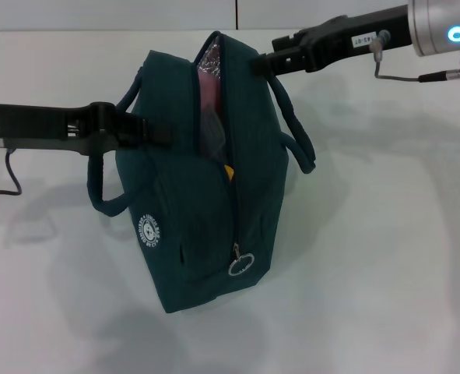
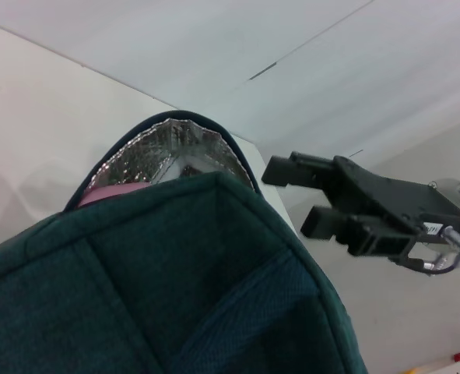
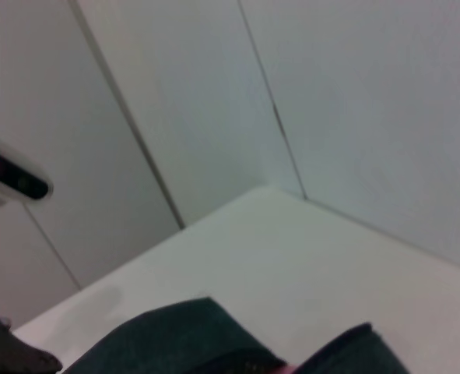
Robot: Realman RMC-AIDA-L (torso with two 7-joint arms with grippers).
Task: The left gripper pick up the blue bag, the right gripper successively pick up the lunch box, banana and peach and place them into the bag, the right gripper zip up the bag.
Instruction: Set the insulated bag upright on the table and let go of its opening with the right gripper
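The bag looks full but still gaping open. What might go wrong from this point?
The blue bag is still unzipped, its ring pull at the near end, far from the right gripper, which sits with open jaws by the far end. Reaching for it could snag the handle.

The left gripper alone steadies the bag; a hard zip pull might tip it.

The banana and peach near the opening could jam the zipper.

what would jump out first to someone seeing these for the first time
A large dark teal fabric bag fills the middle of the white table, its zipper partly open, showing silver lining and something pink inside. The black left gripper holds its left side, and the black right gripper, fingers open, sits by the far end.
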